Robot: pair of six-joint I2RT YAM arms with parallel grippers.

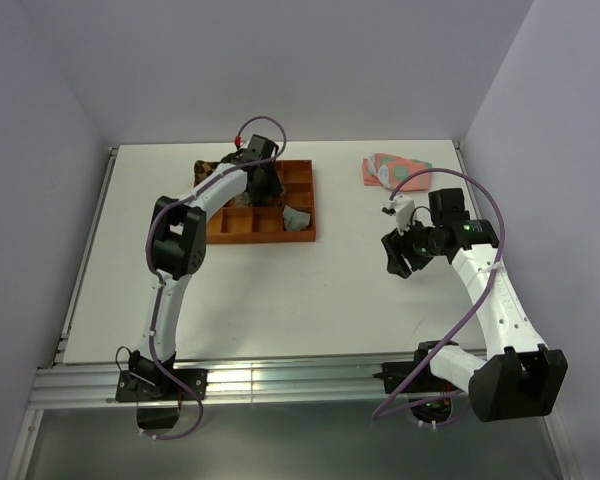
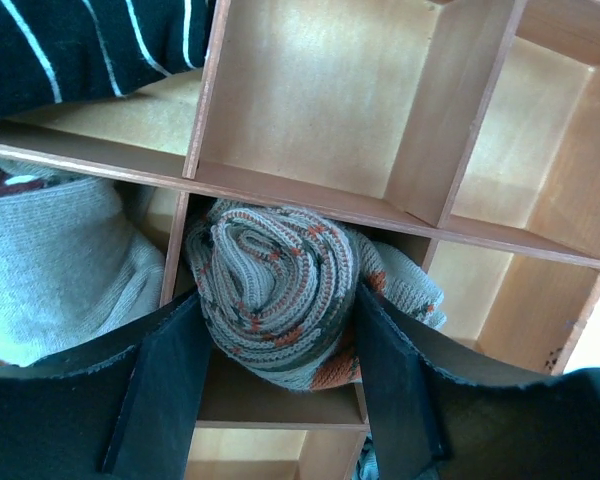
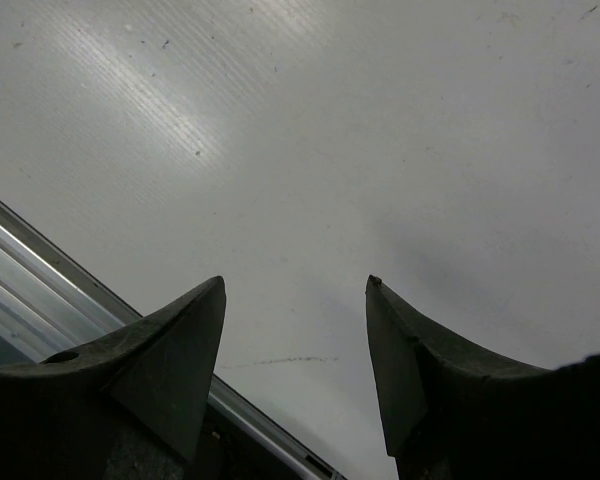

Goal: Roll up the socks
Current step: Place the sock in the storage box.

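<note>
Left wrist view: my left pincer point(image 2: 280, 305) is open around the rolled socks point(image 2: 270, 255) inside the wooden tray point(image 2: 310, 195) compartment ahead; seemingly only closing is remaining. My right pincer point(image 3: 295, 290) is hanging apart.

Open around rolled socks point(image 2: 270, 260) inside one tray point(image 2: 310, 90) cell, dividers point(image 2: 460, 110) close beside left gripper point(image 2: 280, 295). Blocked left by grey bundle point(image 2: 60, 260), upper-left by striped sock point(image 2: 80, 45). Roomy over bare table point(image 3: 380, 120) beneath right gripper point(image 3: 296, 282), bounded by metal rail point(image 3: 20, 250).

The left end effector point(image 1: 265, 188) hides the rolled tan argyle knit sock point(image 2: 275, 290) from above. A black white-striped sock point(image 2: 80, 45) runs off-frame.
</note>
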